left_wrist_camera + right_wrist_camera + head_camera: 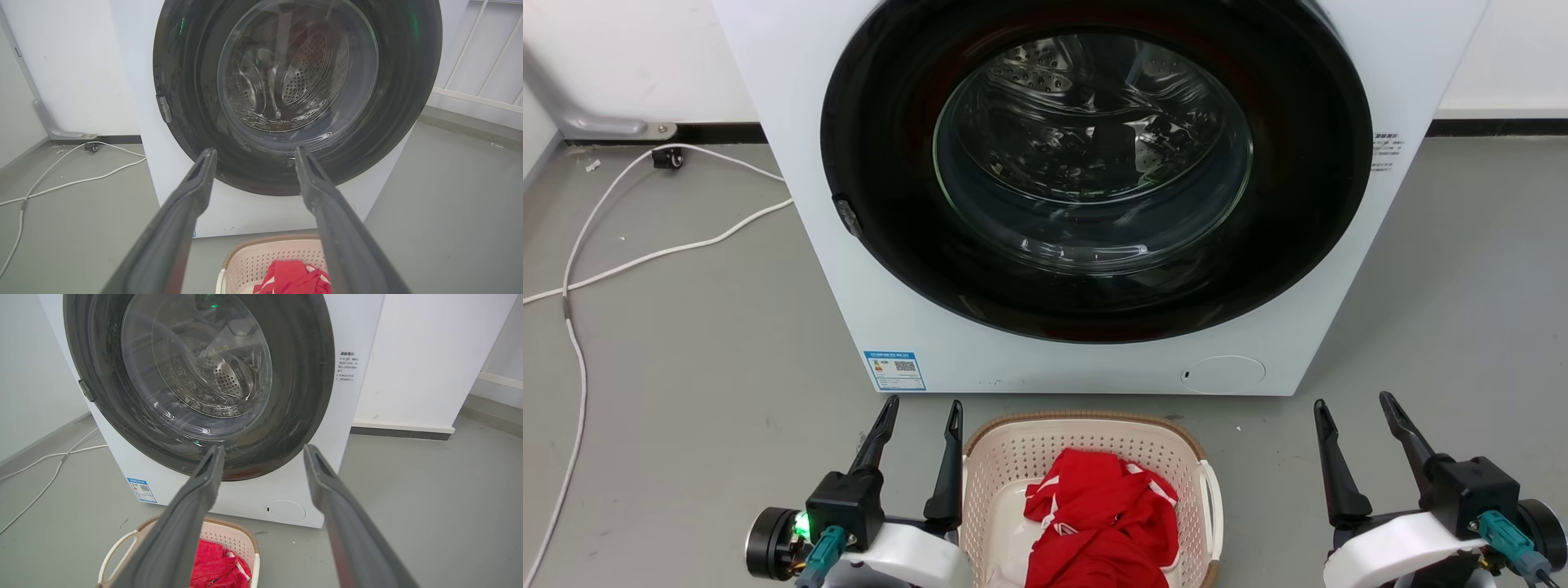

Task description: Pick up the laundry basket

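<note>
Wide and empty at left end effector (924, 404), just beside left wall of laundry basket (1013, 461). Wide, empty too at right end effector (1352, 400), well apart from basket. Basket on floor (686, 367) before washing machine (866, 327), red cloth (1107, 514) inside.

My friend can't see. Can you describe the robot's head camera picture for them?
A cream laundry basket holding red cloth sits on the grey floor before a white washing machine. The robot's left claw is open close beside the basket's left side; its right claw is open, farther off on the right.
</note>
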Motion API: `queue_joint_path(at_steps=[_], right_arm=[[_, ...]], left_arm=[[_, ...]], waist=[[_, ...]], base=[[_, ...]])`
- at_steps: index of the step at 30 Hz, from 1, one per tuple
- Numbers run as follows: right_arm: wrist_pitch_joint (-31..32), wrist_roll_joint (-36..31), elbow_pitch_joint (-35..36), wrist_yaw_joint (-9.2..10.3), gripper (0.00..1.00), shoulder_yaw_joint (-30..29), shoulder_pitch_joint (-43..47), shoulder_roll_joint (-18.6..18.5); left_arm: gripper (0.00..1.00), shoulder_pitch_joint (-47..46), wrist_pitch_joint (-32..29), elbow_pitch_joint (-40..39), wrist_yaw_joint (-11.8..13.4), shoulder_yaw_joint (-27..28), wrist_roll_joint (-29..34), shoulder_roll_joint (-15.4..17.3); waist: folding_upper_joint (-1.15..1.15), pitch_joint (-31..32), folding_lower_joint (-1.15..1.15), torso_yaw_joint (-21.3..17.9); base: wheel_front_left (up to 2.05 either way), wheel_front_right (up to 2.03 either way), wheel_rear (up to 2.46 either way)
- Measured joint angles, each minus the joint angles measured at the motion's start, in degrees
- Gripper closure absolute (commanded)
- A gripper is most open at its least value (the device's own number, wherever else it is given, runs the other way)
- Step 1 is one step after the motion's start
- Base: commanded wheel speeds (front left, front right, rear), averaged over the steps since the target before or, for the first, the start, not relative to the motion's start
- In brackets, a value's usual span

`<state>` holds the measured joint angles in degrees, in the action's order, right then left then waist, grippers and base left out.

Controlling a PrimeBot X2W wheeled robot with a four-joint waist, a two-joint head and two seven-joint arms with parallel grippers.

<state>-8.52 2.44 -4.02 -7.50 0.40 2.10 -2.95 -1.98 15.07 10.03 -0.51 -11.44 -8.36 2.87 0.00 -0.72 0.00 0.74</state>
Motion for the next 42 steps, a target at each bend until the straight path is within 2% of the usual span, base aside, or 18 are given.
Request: queue_joint_path(at_steps=[14,27,42], right_arm=[[0.1,0.4,-0.5,0.00,0.00,-0.1,-0.8,0.0],[1.4,1.4,-9.1,0.00,0.00,0.8,-9.3,0.0],[0.0,4.1,-30.1,0.00,0.00,4.4,-24.9,0.0]], left_arm=[[0.00,-1.3,0.0,0.0,0.1,-0.1,0.6,0.0],[0.00,-13.3,0.0,19.3,-2.0,1.6,-3.1,0.0],[0.00,-31.4,-0.8,42.2,-5.3,4.1,-7.7,1.9]], waist=[[0.00,-3.1,0.00,0.2],[0.00,-17.4,0.01,-1.0],[0.00,-33.2,0.01,-3.2]], base=[[0.00,0.00,0.00],[0.00,0.00,0.00],[0.00,0.00,0.00]])
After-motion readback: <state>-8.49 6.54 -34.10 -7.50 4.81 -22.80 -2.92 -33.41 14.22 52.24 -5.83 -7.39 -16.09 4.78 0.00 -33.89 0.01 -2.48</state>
